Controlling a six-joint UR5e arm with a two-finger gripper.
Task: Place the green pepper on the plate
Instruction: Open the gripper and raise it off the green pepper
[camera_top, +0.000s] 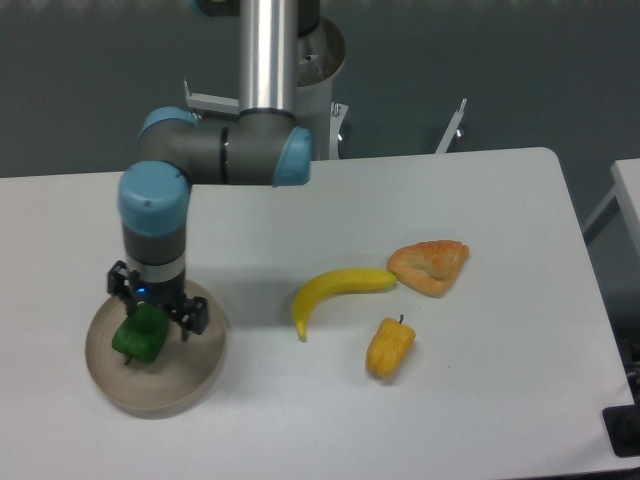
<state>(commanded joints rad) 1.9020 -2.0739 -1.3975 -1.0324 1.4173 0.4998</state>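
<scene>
The green pepper (138, 339) lies on its side in the left half of the beige plate (188, 372), which sits at the table's front left. My gripper (157, 311) hangs straight down just above the pepper's upper right edge. Its black fingers (193, 317) are spread, and the pepper looks free between and below them. The wrist hides the back of the plate.
A yellow banana (335, 292) lies mid-table, right of the plate. A yellow-orange pepper (389, 348) sits in front of it, and a croissant-like pastry (430, 265) lies to the right. The arm's base column (268, 60) stands at the back.
</scene>
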